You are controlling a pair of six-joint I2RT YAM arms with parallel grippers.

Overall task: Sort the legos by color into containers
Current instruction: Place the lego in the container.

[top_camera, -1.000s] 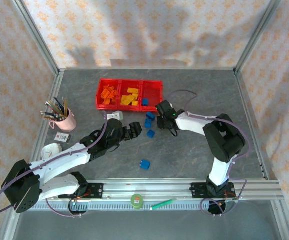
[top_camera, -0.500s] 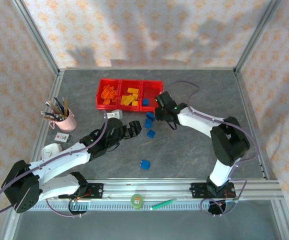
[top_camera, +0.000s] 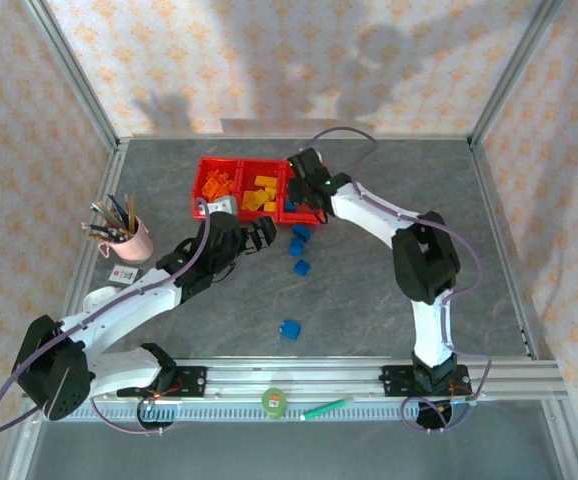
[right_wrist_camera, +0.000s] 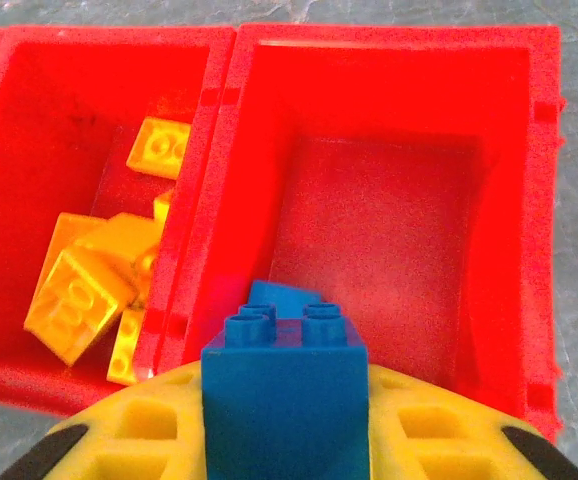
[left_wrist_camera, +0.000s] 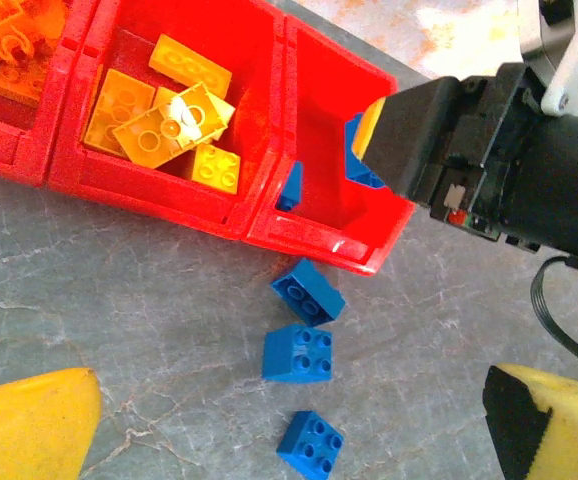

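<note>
Fingers of the right gripper (right_wrist_camera: 284, 425) pinch one blue brick (right_wrist_camera: 284, 385) over the rightmost of three joined red bins (right_wrist_camera: 539, 200), where a second blue brick (right_wrist_camera: 284, 297) lies. Left gripper (top_camera: 260, 232) gapes wide just before these bins; four loose blue bricks (top_camera: 302, 267) lie in front of them.

table (top_camera: 389, 290) | grey, marbled | on it: red containers (left_wrist_camera: 149, 200), loose blue legos (top_camera: 290, 329), pink cup (top_camera: 137, 240) of pencils
</note>
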